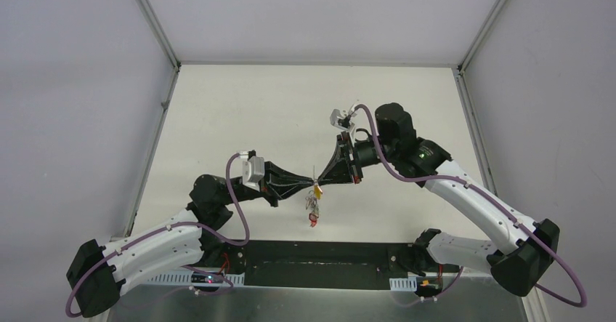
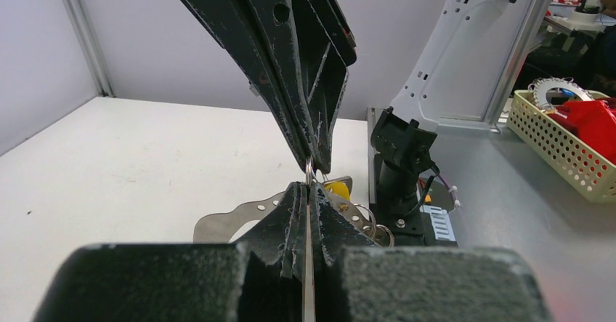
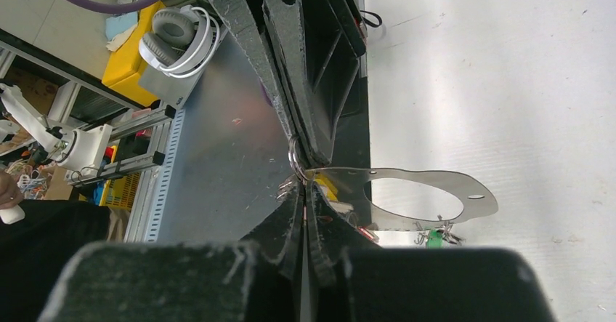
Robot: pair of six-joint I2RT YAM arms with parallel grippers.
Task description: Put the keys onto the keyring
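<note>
My two grippers meet tip to tip above the middle of the table. The left gripper is shut, and a thin silvery edge runs between its fingers. It looks like the keyring, a flat grey metal loop with small holes. The right gripper is shut at a small wire ring pinched where the tips touch. Keys hang from the keyring on a yellow tag, a red tag and a green tag.
The black base plate lies along the near edge between the arm bases. White walls enclose the table on three sides. Off the table stand a perforated basket with red parts and a pair of headphones.
</note>
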